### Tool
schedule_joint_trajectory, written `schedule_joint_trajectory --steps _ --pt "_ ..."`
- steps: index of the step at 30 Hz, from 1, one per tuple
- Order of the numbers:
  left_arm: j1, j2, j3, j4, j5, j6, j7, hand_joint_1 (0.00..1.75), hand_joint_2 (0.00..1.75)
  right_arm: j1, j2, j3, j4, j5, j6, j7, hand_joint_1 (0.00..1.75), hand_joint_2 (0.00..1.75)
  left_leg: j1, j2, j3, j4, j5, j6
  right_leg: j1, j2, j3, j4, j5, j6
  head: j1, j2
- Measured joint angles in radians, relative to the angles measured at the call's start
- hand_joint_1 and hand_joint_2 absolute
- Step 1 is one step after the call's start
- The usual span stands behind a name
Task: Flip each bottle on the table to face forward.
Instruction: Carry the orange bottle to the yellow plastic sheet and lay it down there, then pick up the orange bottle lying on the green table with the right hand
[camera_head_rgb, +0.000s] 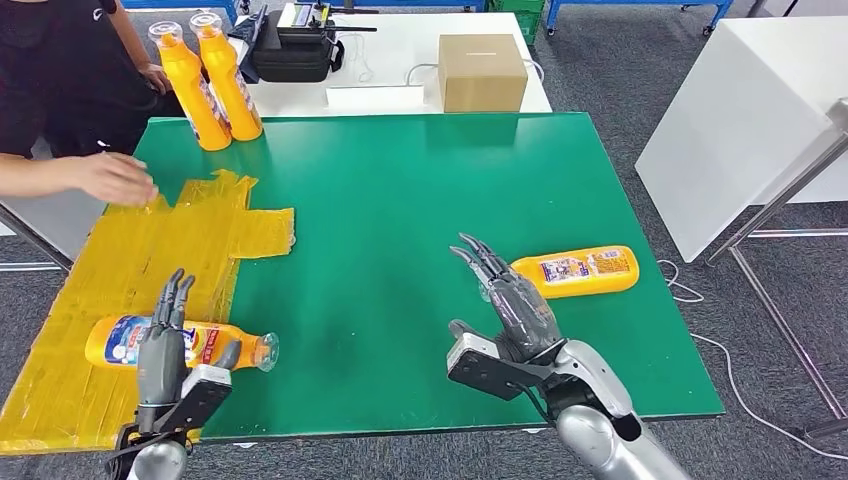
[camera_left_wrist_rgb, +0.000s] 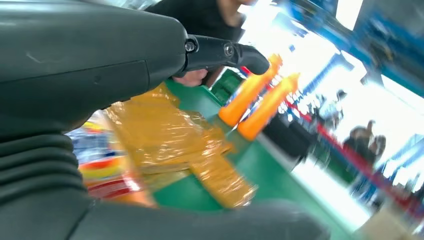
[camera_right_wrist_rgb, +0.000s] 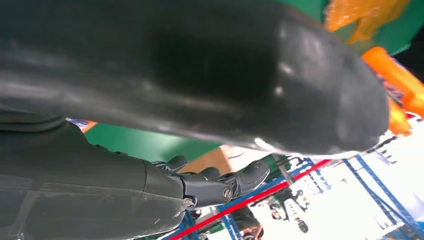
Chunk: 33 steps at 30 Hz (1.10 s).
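step: reaching | left hand (camera_head_rgb: 165, 340) open over taped-side bottle (camera_head_rgb: 180, 342), right hand (camera_head_rgb: 510, 300) open, empty, beside other bottle (camera_head_rgb: 578, 271) | next: gotta grip, flip

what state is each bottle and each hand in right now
left hand: open, over the bottle lying on the yellow tape
near-left bottle: lying down, label up
right hand: open, beside a bottle
right bottle: lying down
two far bottles: upright
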<state>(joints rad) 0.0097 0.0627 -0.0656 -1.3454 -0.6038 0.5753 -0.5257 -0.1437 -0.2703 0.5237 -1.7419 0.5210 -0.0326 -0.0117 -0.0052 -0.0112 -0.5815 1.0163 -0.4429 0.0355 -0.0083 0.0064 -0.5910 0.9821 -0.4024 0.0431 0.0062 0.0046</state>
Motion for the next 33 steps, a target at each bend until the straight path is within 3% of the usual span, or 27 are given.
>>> schedule_joint_trajectory --steps 9,13,17,22,27,33 --pt "0.012 -0.051 0.048 -0.069 -0.015 -0.013 -0.009 0.0 0.0 0.02 -0.015 -0.012 0.0 0.005 -0.004 0.0 0.0 0.0 0.0 0.001 0.0 0.0 0.0 0.0 0.001 0.0 -0.001 0.0 0.0 0.0 0.0 0.0" --pt "0.019 -0.066 0.059 -0.083 0.06 -0.046 -0.045 0.0 0.0 0.024 -0.018 -0.013 -0.001 0.022 -0.008 0.003 0.0 1.75 0.0 0.001 0.0 0.0 0.0 0.0 0.001 0.0 -0.001 0.0 0.0 0.0 0.0 0.0" --pt "0.049 -0.132 0.091 -0.196 0.428 -0.202 -0.158 0.0 0.0 0.072 -0.039 -0.042 -0.016 0.105 -0.037 0.036 0.0 1.75 0.0 -0.001 -0.001 0.0 0.0 0.0 0.0 0.0 -0.001 0.0 0.0 0.0 0.0 0.0" --pt "0.121 -0.222 0.092 -0.4 0.736 -0.361 -0.162 0.0 0.0 0.173 -0.09 -0.151 -0.033 0.199 -0.064 0.087 0.0 1.75 -0.002 -0.001 -0.003 0.0 -0.002 0.003 -0.002 -0.001 -0.002 -0.002 0.0 0.0 0.0 0.0" --pt "0.191 -0.266 0.069 -0.5 0.836 -0.465 -0.123 0.0 0.0 0.234 -0.13 -0.293 -0.038 0.245 -0.055 0.108 0.0 1.75 -0.003 0.0 -0.003 0.0 -0.003 0.004 -0.003 0.0 -0.002 -0.003 0.0 0.001 0.0 0.0" --pt "0.212 -0.281 0.048 -0.52 0.836 -0.495 -0.103 0.0 0.0 0.218 -0.175 -0.402 -0.02 0.278 0.002 0.149 0.0 1.75 -0.003 0.001 -0.002 0.0 -0.002 0.004 -0.002 0.0 -0.002 -0.002 0.0 0.002 -0.001 0.0"
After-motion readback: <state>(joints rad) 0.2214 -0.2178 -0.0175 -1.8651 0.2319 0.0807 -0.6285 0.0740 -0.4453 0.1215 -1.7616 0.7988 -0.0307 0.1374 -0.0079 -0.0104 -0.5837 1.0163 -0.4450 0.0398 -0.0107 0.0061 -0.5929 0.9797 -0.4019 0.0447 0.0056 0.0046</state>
